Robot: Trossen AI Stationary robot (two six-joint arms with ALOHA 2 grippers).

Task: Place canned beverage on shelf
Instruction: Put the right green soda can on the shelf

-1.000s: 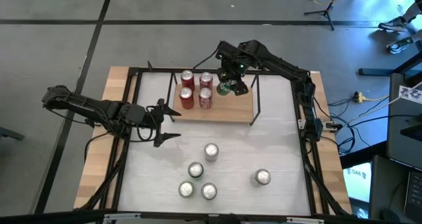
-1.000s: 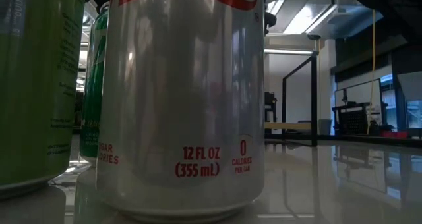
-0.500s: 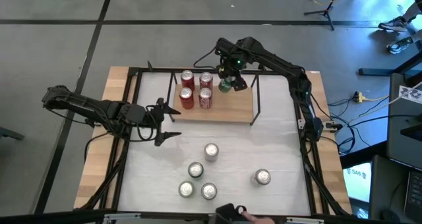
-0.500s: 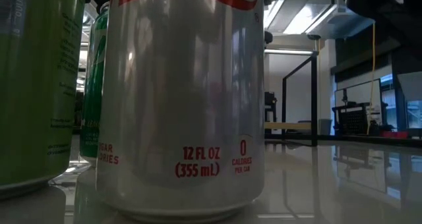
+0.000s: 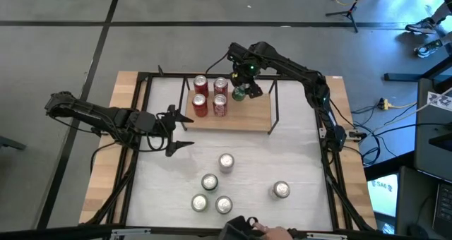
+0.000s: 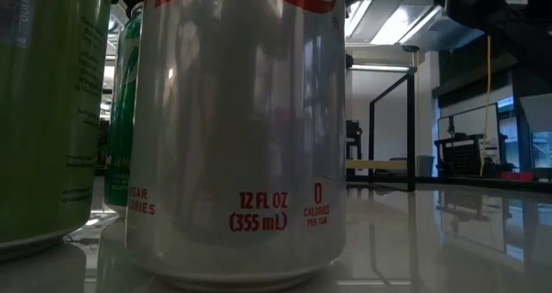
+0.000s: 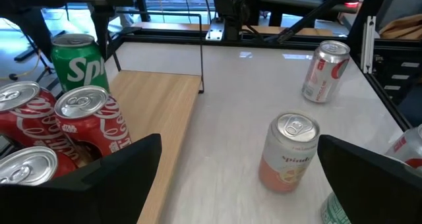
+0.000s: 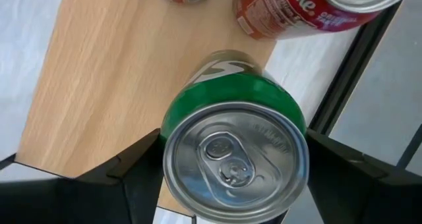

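The right claw [image 5: 242,92] is clenched on a green can [image 5: 240,94], one finger on each side of it as the right wrist view shows, holding it upright at the back edge of the shelf [image 5: 247,114], just to the 3 o'clock side of the four red cans [image 5: 210,95]. Compared with a second ago, the claw and its can have shifted slightly toward 11 o'clock, nearer the back rail and closer to the red cans, and the right arm's elbow has swung farther back. In the left wrist view the green can [image 7: 79,59] appears behind the red cans [image 7: 49,122] on the wood board; whether its base touches the board cannot be told.

The left claw [image 5: 176,132] hangs released, fingers spread wide, over the desk [image 5: 296,155] at the 9 o'clock side of the shelf, unchanged from before.

Five silver-topped cans [image 5: 224,183] stand on the desk toward 6 o'clock, where they were. At the 6 o'clock edge of the high view a person's hand [image 5: 244,228] now shows, which was not there a second ago.
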